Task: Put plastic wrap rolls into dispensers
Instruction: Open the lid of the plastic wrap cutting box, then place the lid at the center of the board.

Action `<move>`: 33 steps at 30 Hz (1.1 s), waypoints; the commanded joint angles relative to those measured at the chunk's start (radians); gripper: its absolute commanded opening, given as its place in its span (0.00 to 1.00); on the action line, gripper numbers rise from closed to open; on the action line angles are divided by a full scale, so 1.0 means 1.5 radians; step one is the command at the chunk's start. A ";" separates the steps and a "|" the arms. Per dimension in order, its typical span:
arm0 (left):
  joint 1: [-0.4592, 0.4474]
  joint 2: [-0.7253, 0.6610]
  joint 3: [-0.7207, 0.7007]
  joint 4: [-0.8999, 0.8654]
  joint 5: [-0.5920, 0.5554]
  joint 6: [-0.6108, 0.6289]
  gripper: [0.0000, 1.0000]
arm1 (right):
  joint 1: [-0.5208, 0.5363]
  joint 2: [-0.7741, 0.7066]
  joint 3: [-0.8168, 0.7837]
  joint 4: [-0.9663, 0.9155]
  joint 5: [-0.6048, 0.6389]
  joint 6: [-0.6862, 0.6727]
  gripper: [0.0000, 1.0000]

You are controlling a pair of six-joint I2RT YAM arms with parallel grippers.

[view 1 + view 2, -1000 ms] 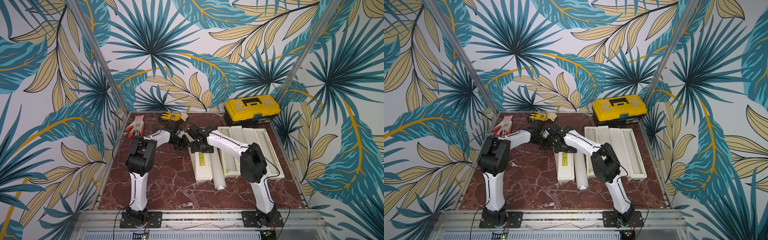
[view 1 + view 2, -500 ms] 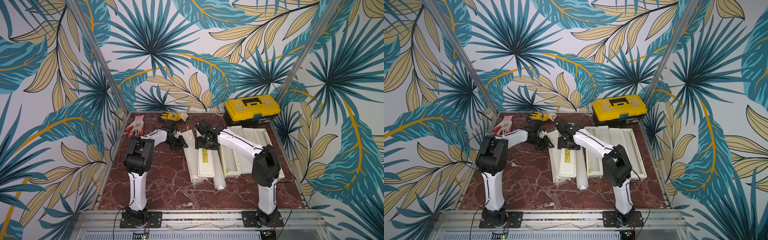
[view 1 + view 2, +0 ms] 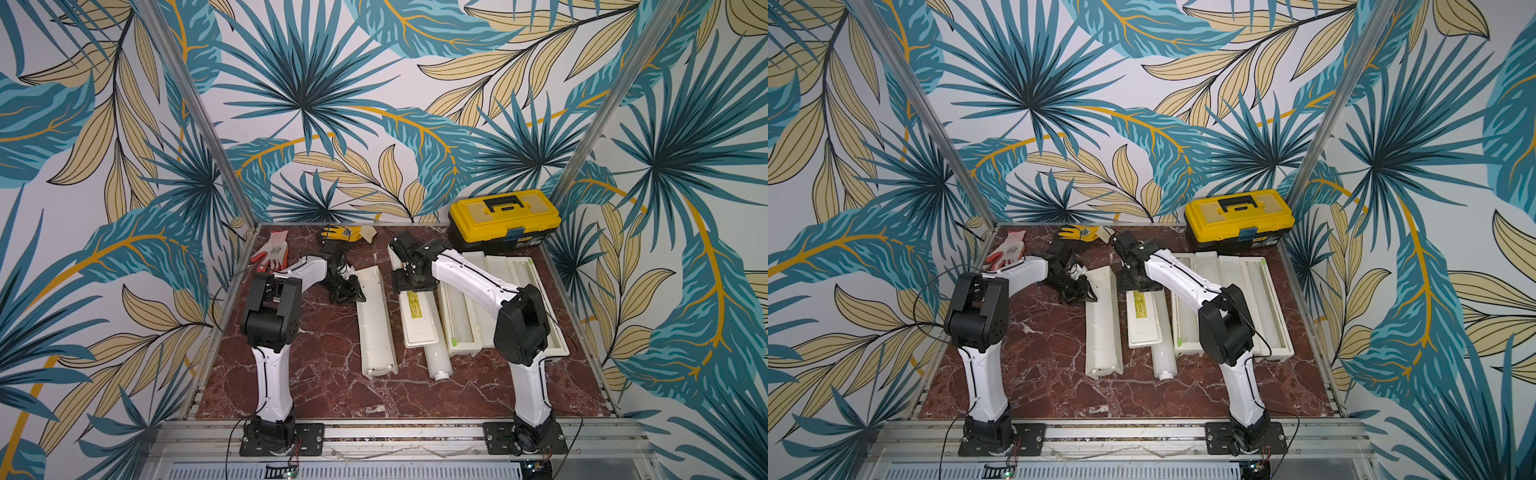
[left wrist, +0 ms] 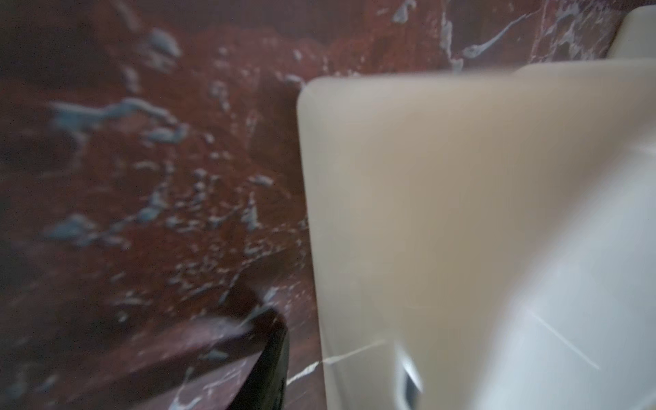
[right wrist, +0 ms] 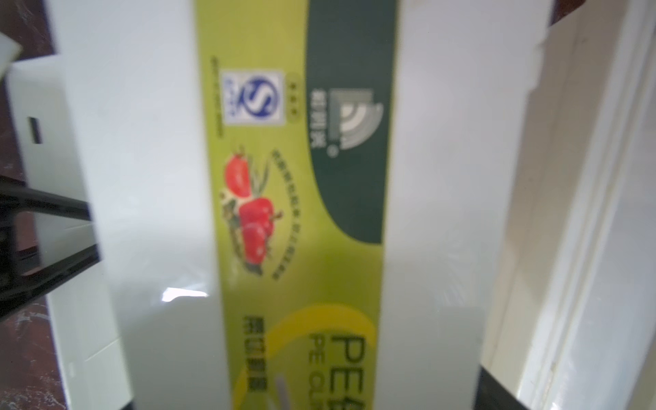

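One dispenser (image 3: 374, 324) swung open since before; left gripper (image 3: 358, 294) shut at rim, right gripper (image 3: 415, 281) clamps lid (image 3: 419, 320).

Dispensers (image 3: 419, 320) glossy cream plastic; table (image 3: 332, 390) smooth red marble-look.

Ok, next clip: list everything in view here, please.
table: one, red-brown marble.
toolbox: one, yellow and black, far right corner.
gloves: two; orange-white far left, yellow-black far centre.
dispensers: three, cream-white; two lie open on the right arm's side, the third, centre, is split into plain half and labelled half.
plastic wrap rolls: translucent white; one on the table past the labelled half's near end; two more appear to lie in the open dispensers.
left gripper: black, shut, at the plain half's far end.
right gripper: black, closed across the labelled half's far end.
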 commanded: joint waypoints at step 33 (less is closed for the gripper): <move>0.001 0.008 0.075 -0.030 0.013 0.006 0.39 | 0.028 -0.024 0.006 -0.116 0.085 0.033 0.99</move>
